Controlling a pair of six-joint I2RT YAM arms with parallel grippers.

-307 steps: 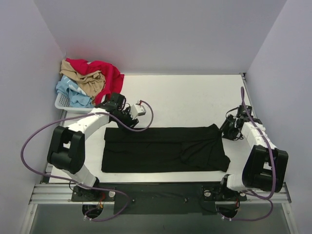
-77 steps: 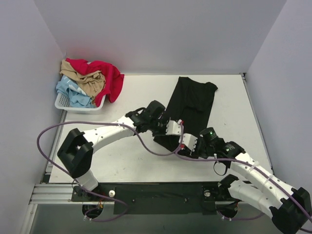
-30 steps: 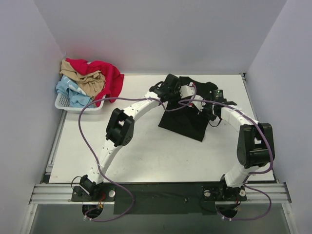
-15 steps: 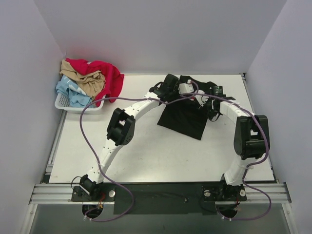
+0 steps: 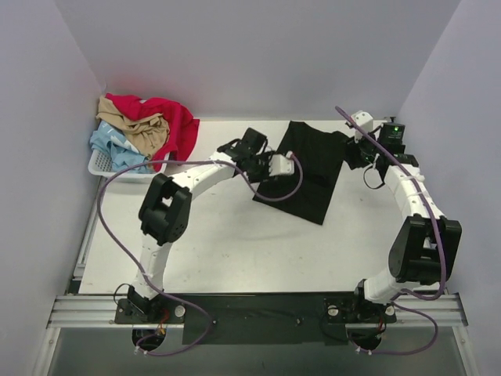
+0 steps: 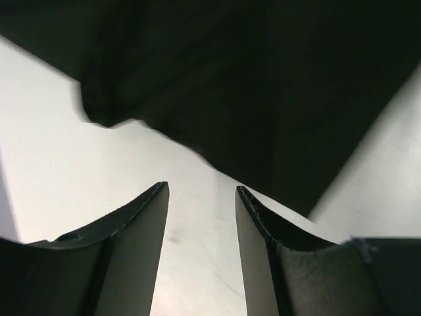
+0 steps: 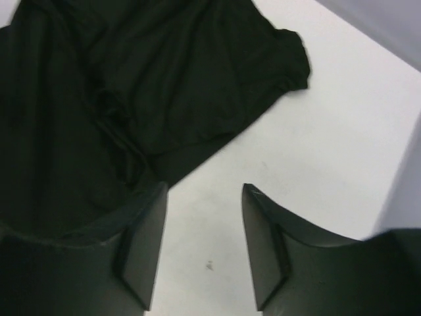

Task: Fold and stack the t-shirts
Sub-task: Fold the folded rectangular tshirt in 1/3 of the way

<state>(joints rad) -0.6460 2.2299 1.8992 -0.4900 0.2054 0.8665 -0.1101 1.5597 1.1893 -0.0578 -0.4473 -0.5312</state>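
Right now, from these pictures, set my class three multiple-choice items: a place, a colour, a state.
1. Where does the basket stand on the table? A far left corner; B near right corner; C middle.
2. What colour is the folded shirt lying there? A red; B black; C tan.
3. The left end effector and right end effector are: A open, empty; B gripping the shirt; C holding the basket.
Answers: A, it sits beside the left wall; B, dark all over; A, nothing sits between either pair of jaws.
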